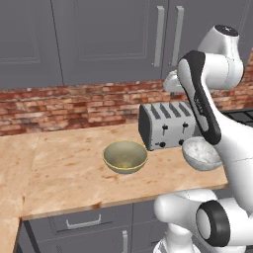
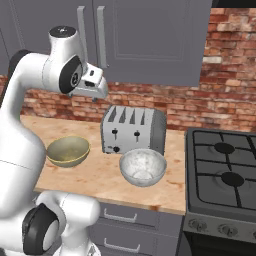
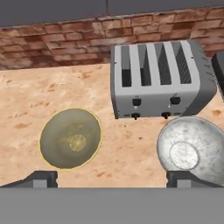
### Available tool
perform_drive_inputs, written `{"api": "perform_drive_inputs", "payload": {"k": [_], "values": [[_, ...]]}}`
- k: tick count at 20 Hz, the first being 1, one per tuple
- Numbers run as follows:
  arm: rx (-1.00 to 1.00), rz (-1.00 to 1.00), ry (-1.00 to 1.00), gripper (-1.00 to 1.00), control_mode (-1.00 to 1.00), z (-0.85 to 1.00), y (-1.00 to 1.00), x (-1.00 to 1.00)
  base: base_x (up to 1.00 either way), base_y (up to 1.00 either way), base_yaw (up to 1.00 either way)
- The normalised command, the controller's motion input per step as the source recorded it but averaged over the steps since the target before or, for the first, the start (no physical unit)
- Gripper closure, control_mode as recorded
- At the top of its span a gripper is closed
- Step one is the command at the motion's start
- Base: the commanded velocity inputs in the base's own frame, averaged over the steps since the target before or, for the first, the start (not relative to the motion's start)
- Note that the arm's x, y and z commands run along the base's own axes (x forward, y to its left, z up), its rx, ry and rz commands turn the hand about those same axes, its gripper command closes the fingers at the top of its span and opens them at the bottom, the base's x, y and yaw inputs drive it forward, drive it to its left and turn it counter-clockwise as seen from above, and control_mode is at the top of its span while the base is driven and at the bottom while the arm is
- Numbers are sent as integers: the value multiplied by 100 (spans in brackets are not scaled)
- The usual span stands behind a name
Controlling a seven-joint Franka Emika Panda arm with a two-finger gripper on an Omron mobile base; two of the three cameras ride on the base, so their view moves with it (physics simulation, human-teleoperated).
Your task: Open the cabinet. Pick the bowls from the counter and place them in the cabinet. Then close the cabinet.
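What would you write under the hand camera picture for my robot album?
Open gripper looking down at an olive bowl, a marbled white bowl and a silver toaster on the tan counter.

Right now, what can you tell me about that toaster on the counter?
The toaster is a boxy silver-grey metal-looking one with four slots across its top and two small dark levers and knobs on its front. It stands upright on the tan counter, close to the brick wall. The olive bowl and the white bowl sit in front of it; nothing is in its slots.
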Motion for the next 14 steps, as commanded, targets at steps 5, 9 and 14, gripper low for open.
{"api": "perform_drive_inputs", "payload": {"k": [5,9,14], "values": [[3,0,-18,-100,-100,66,-3,1,0,0,0],[0,0,-21,-100,-100,47,-1,0,0,0,0],[0,0,-25,-100,-100,30,-3,1,0,0,0]]}}
